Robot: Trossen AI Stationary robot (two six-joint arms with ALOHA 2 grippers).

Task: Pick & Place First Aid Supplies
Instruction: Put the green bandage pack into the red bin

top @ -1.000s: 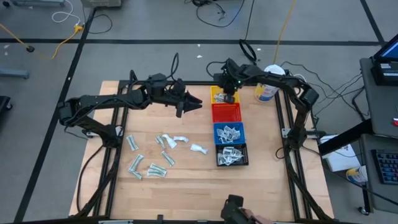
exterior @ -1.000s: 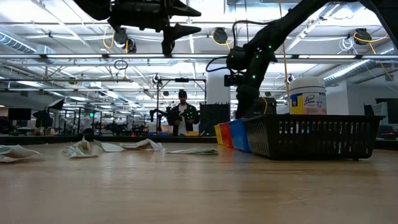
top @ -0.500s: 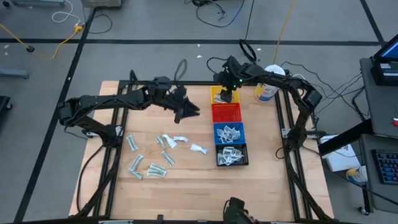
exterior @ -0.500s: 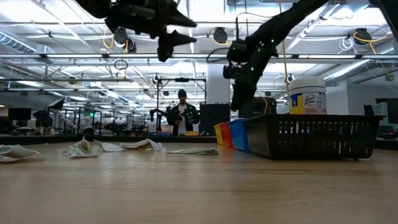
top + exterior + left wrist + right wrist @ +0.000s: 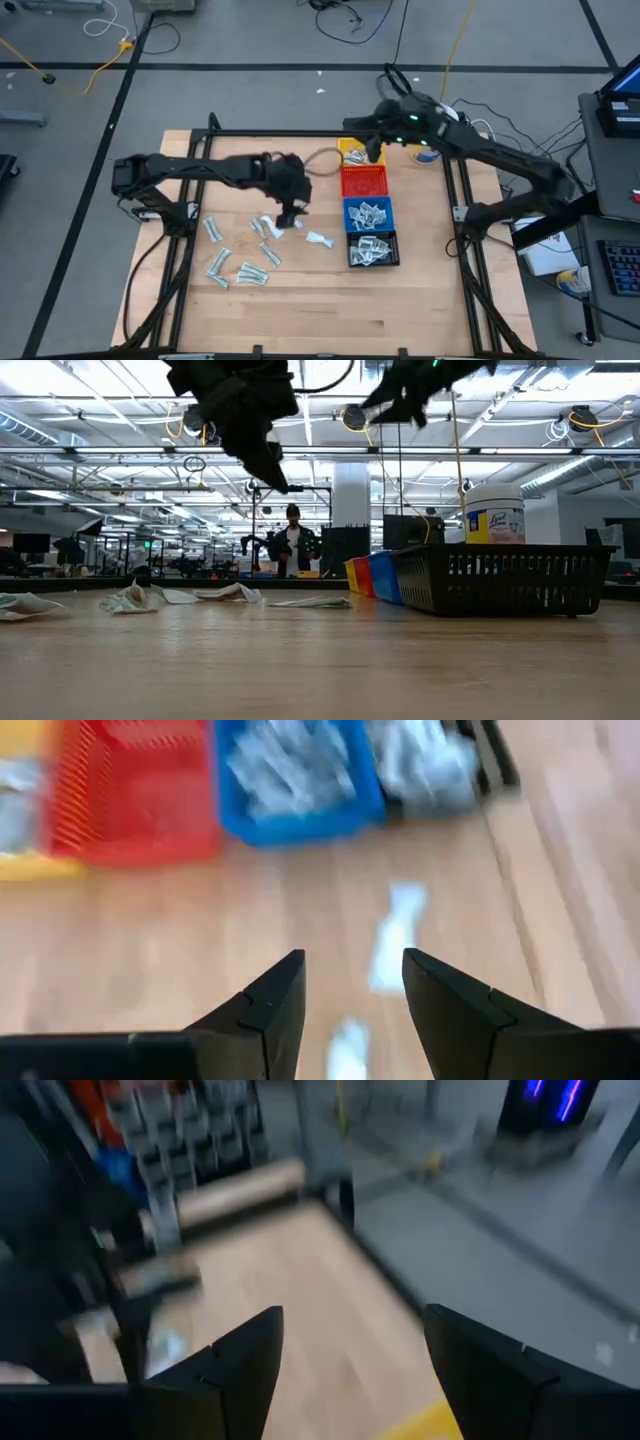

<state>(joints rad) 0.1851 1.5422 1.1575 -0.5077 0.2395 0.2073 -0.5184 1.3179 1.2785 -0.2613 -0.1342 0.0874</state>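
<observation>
Several first aid supplies [image 5: 250, 250] lie flat on the wooden table, at its near left: pale green wrappers and white packets. My left gripper [image 5: 290, 218] hangs above the white packets [image 5: 395, 935] at the right of that group. It points down at a slant, open, with nothing between its fingers [image 5: 352, 960]. My right gripper [image 5: 352, 124] is high above the far end of the yellow bin [image 5: 352, 152]. In the right wrist view it is open [image 5: 350, 1315] and holds nothing. More packets lie in the blue bin [image 5: 368, 213] and the black bin [image 5: 372, 248].
Yellow, red [image 5: 364, 180], blue and black bins stand in a row from far to near, right of the table's middle. A white jar with a yellow label [image 5: 428, 150] stands at the far right, partly under my right arm. Bare wood lies along the near edge.
My left gripper has gone toward the near edge and down, tipping from level to point down at the loose packets. My right gripper has risen out of the yellow bin and drawn toward the far edge.
</observation>
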